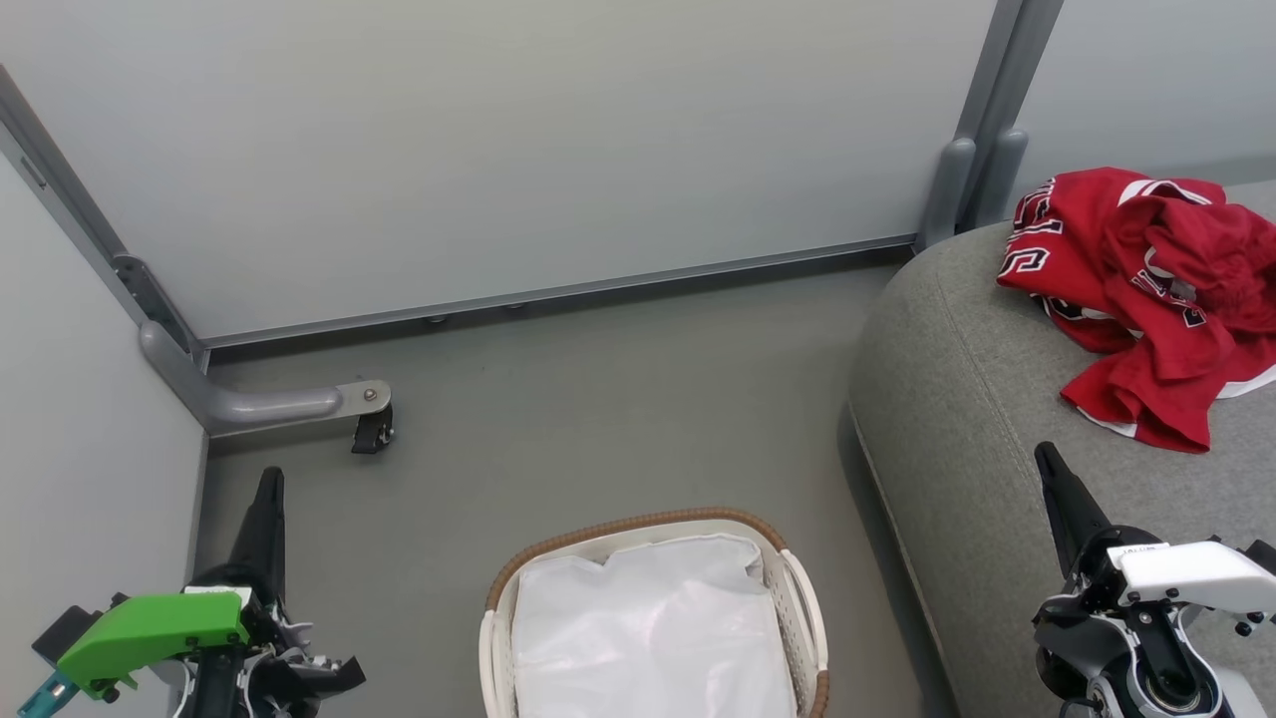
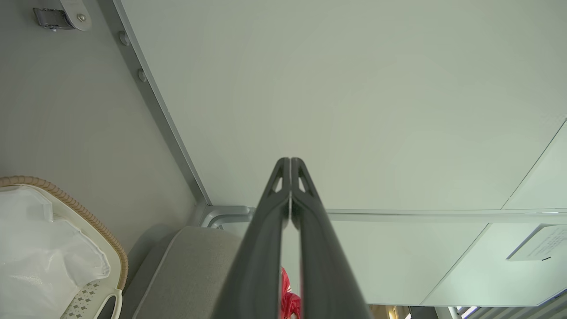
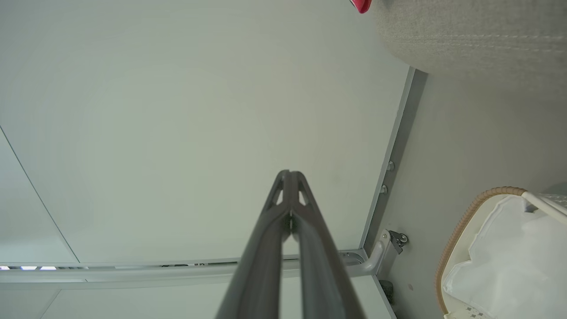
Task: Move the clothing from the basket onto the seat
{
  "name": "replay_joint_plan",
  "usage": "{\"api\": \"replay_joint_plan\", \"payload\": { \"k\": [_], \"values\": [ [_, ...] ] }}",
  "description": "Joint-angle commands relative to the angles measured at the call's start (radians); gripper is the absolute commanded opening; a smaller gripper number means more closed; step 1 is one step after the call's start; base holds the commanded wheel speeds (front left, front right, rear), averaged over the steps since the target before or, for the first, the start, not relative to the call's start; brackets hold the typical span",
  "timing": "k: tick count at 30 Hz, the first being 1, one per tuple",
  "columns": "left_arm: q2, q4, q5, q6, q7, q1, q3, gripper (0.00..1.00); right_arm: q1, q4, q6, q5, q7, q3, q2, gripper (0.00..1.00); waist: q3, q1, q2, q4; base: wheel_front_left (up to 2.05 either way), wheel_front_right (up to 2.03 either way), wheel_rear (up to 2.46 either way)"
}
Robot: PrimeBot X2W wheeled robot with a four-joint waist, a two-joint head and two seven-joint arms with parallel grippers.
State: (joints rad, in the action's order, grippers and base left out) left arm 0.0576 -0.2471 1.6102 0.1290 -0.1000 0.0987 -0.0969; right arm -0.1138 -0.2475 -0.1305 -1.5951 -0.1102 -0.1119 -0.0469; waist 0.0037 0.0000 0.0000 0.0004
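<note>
Both shut: left gripper (image 1: 270, 481), right gripper (image 1: 1047, 457); clothing (image 1: 1146, 289) on the seat (image 1: 957, 399).
We log each pair of dark fingers pressed together, nothing between them. Left gripper sits lower left over the grey floor (image 1: 598, 399); right gripper shows lower right against the seat's near side. The clothing lies in a crumpled red heap on the seat, well apart from the basket (image 1: 638, 521). The basket stands on the floor beside the seat, white liner (image 1: 648, 628) inside.
</note>
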Motion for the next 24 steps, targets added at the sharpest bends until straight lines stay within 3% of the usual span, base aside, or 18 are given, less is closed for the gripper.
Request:
{"api": "replay_joint_plan", "payload": {
  "k": [1, 24],
  "values": [
    [0.006, 0.005, 0.017, 0.003, -0.006, 0.015, -0.006, 0.0, 0.01, 0.005, 0.0, -0.02, -0.007, -0.005, -0.006, 0.0, 0.0, 0.0, 0.0, 0.0, 0.0, 0.0, 0.0],
    [0.002, 0.004, 0.009, 0.003, -0.01, 0.013, -0.01, 0.0, 0.01, 0.005, 0.0, -0.019, -0.007, -0.004, -0.006, 0.0, -0.001, 0.0, 0.0, 0.0, 0.0, 0.0, 0.0]
  ]
}}
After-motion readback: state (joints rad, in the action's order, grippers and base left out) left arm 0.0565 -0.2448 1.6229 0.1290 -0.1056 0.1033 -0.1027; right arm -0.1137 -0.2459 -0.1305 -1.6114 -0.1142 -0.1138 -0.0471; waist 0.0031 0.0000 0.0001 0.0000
